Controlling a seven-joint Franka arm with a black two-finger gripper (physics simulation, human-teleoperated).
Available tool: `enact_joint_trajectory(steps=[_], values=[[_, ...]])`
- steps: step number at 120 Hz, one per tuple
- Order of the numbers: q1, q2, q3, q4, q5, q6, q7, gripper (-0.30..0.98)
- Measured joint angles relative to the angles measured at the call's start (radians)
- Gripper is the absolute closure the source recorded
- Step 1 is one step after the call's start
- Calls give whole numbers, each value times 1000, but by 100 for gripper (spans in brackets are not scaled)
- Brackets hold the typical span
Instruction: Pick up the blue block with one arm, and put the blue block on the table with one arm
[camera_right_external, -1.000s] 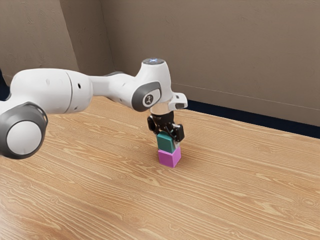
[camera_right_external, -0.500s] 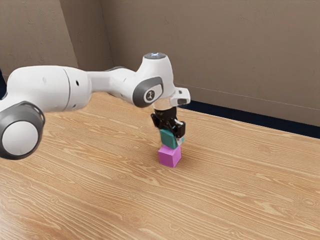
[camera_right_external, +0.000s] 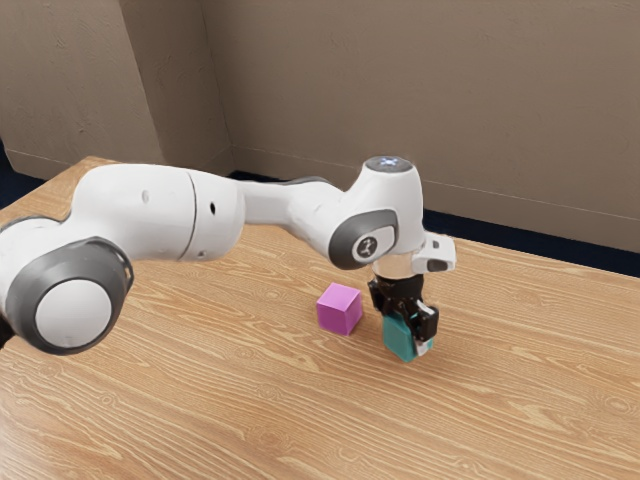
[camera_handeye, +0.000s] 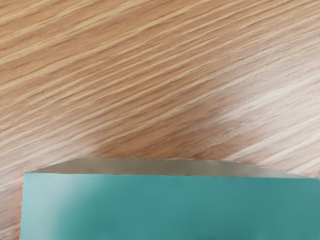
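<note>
the exterior view gives the white and grey jointed arm (camera_right_external: 158, 212), the plain brown wall (camera_right_external: 430, 90) beyond, and a magenta cube-shaped block (camera_right_external: 337, 313) sitting on the light wood-grained table (camera_right_external: 210, 400). the wrist view gives the wood grain close up, with a pale sheen across part of it, and a broad smooth teal face right under the hand, a greyish strip running along its edge; what that strip is, i can't tell.

the black two-finger pincer (camera_right_external: 407, 336) points down and is closed on the teal-blue cube-shaped block (camera_right_external: 399, 338), its fingers parted by the block's width, one on either side. the near finger, pale at its tip, lies along the side toward the exterior view's right; the far one is mostly hidden.

the teal-blue block is just beside the magenta one, apart from it, toward the exterior view's right and nearer that camera. whether its underside touches the table i can't tell. it looks close to upright, one flat face turned toward the exterior camera and slightly to that view's left. being cube-like, it has no clear long axis.
</note>
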Motion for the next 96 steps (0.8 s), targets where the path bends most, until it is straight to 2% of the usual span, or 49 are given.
enact_joint_trajectory(steps=[12, 19, 36, 44, 53, 61, 78, 82, 89, 96], values=[[-4, 19, 0, 0, -1, 5, -8, 34], [-10, 21, 1, 0, -3, 8, -13, 25], [-16, 15, 1, 13, -6, 11, -23, 15], [-17, -25, -2, 16, -8, 9, -28, 11], [-14, -133, 0, 16, -11, -6, -32, 8], [-4, -287, 4, 15, -13, -56, -36, 6], [39, -655, -8, -6, -12, -344, -36, 3], [76, -691, -55, -8, -31, -411, -33, 2], [190, -709, -189, -5, -57, -496, -11, 2], [238, -715, -253, 1, -79, -558, 25, 1]])
